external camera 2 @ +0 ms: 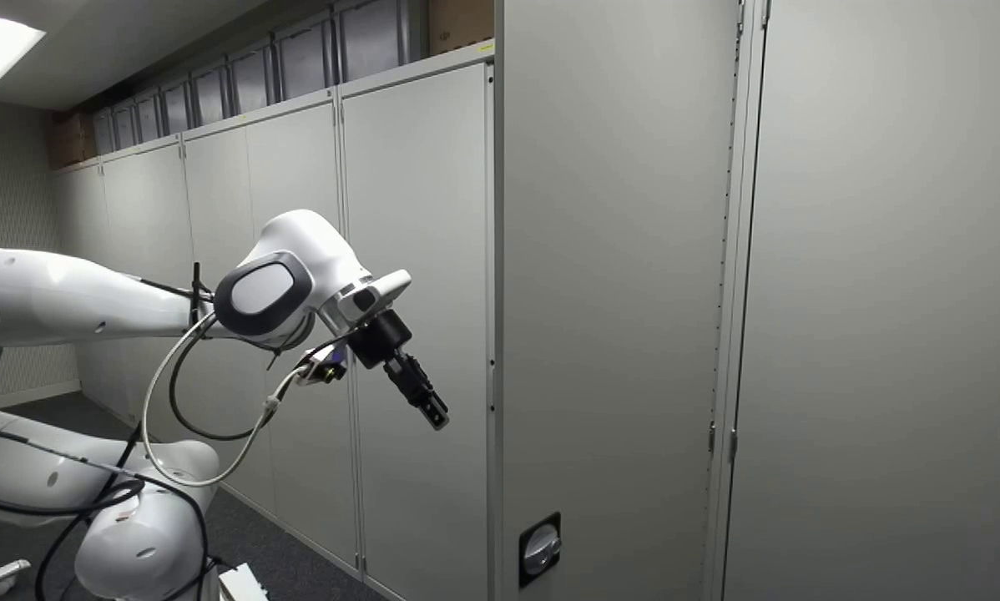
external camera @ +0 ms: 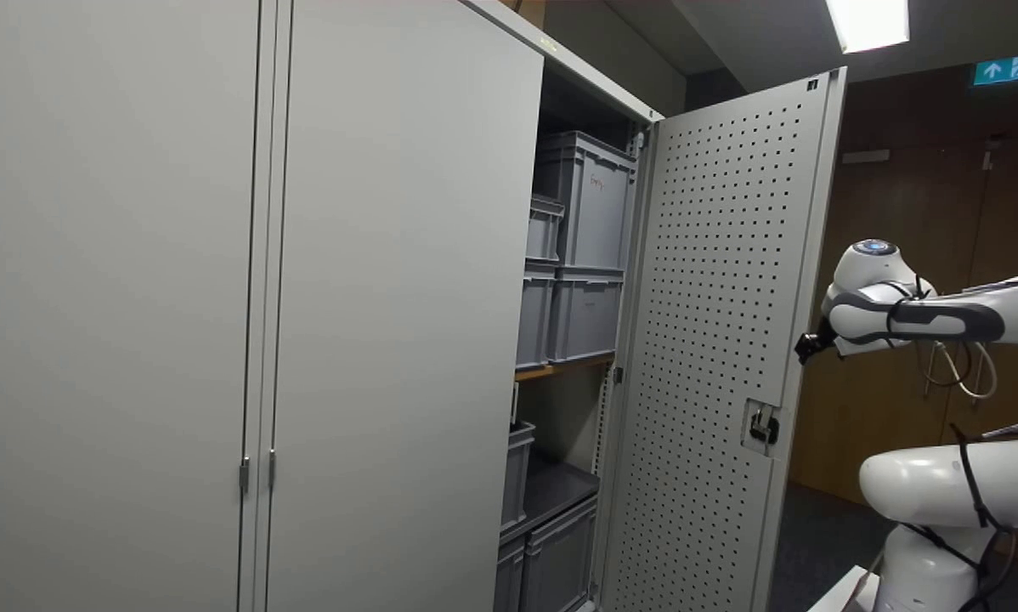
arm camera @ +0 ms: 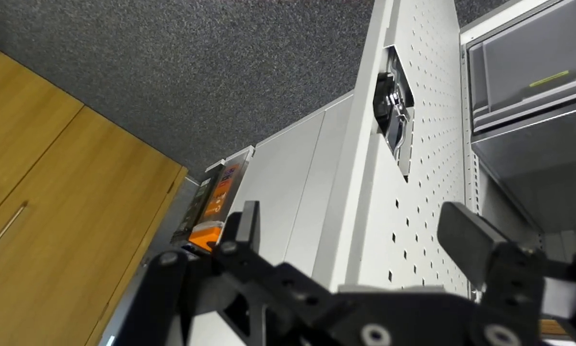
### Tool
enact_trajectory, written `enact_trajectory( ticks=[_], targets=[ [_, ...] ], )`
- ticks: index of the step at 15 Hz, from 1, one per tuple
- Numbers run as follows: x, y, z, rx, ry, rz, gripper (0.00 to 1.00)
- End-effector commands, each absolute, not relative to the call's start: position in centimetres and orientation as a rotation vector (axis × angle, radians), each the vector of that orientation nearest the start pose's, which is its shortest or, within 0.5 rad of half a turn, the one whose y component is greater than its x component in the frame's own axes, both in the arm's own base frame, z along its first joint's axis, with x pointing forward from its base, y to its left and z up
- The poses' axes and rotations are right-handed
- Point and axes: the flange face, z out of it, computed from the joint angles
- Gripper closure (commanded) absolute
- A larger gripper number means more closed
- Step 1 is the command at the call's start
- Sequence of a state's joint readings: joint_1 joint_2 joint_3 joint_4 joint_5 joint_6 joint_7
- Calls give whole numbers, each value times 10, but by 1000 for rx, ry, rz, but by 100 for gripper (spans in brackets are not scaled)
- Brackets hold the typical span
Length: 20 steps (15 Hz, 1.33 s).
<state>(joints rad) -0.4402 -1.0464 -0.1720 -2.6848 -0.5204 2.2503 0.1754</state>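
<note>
My gripper (arm camera: 354, 230) is open and holds nothing. In the wrist view its two black fingers stand wide apart, and the free edge of an open grey cabinet door (arm camera: 413, 216) shows between them. The door's inner face is perforated and carries a latch (arm camera: 393, 103) in a cutout, ahead of the fingers. In an exterior view the gripper (external camera: 805, 347) overlaps the edge of the door (external camera: 704, 297), above the latch (external camera: 762, 425). In an exterior view the gripper (external camera 2: 435, 411) points down toward the door's outer face (external camera 2: 617, 275), which has a turn handle (external camera 2: 542, 548) low down. I see no contact.
Inside the cabinet, grey bins (external camera: 596, 208) stand on shelves. A closed cabinet door (external camera: 407, 297) is beside the opening. More closed cabinets (external camera 2: 421, 292) line the wall. Wooden doors (arm camera: 91, 202) and an orange-labelled item (arm camera: 219, 192) show in the wrist view.
</note>
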Motion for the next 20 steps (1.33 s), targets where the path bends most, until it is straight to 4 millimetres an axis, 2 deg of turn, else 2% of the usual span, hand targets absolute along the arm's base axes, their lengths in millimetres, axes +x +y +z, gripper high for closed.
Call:
enact_trajectory(
  ticks=[1,12,20],
  targets=[
    [227,-207,586,-3357,858,-1025,0],
    [225,-233,589,-3343,792,-1127,0],
    [234,-258,588,-3270,793,-1230,0]
  ],
)
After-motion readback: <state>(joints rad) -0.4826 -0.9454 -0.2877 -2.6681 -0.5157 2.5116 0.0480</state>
